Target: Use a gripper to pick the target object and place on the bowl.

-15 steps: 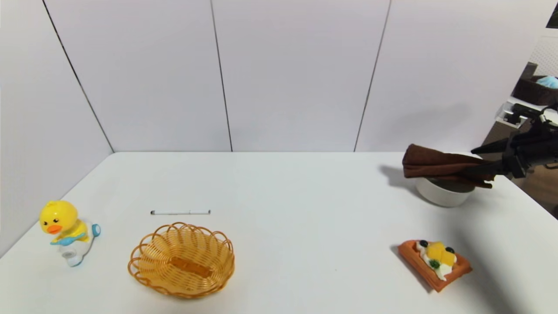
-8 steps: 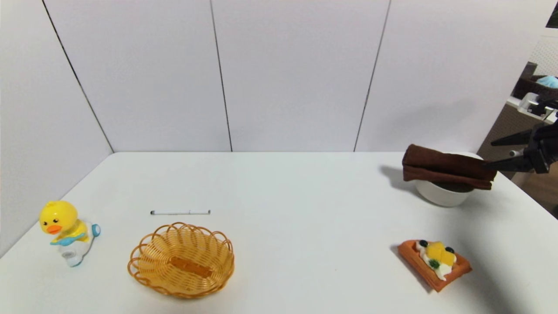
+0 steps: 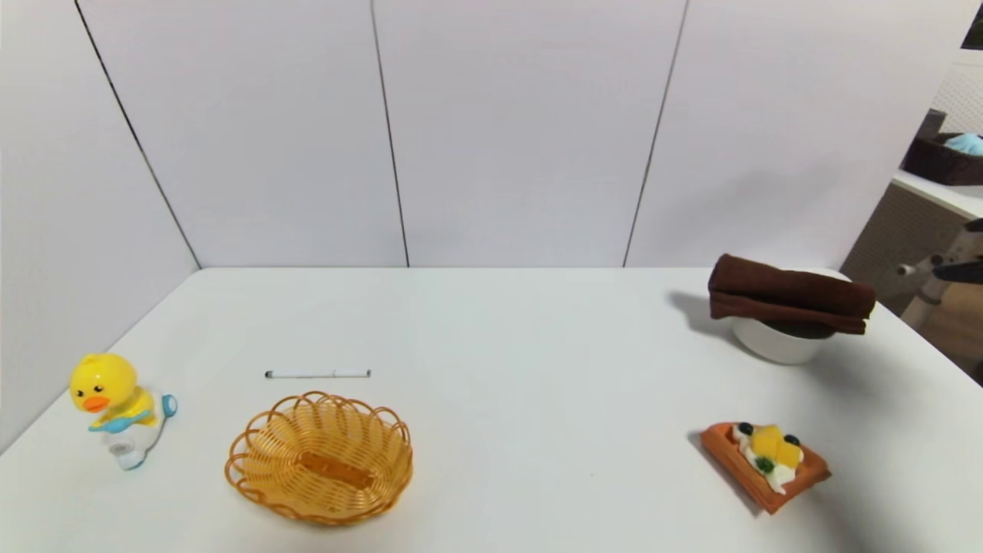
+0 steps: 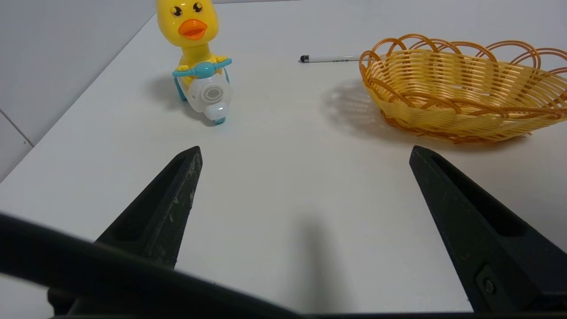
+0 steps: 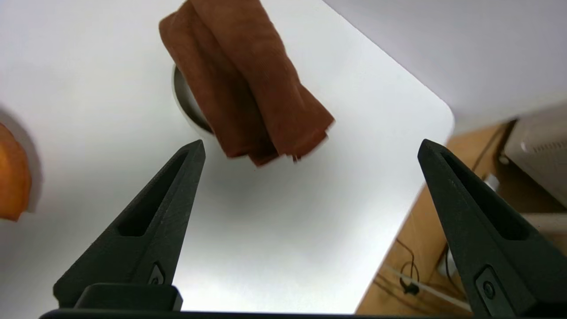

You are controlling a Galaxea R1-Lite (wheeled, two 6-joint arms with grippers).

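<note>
The dark brown folded towel (image 3: 791, 294) lies across the top of the off-white bowl (image 3: 776, 343) at the table's far right, its ends overhanging the rim. In the right wrist view the towel (image 5: 248, 84) covers most of the bowl (image 5: 186, 104). My right gripper (image 5: 310, 148) is open and empty, drawn back from the towel over the table's right edge; only a finger shows at the head view's right border (image 3: 960, 271). My left gripper (image 4: 303, 153) is open and empty, low over the table near the front left.
An orange waffle toy (image 3: 772, 461) lies at the front right. An orange wicker basket (image 3: 320, 458), a pen (image 3: 317, 374) and a yellow duck toy (image 3: 115, 407) sit on the left. The table's right edge (image 5: 425, 186) drops to the floor.
My right gripper has let go of the towel and pulled back to the right, almost out of the head view. The towel now rests alone on the bowl.
</note>
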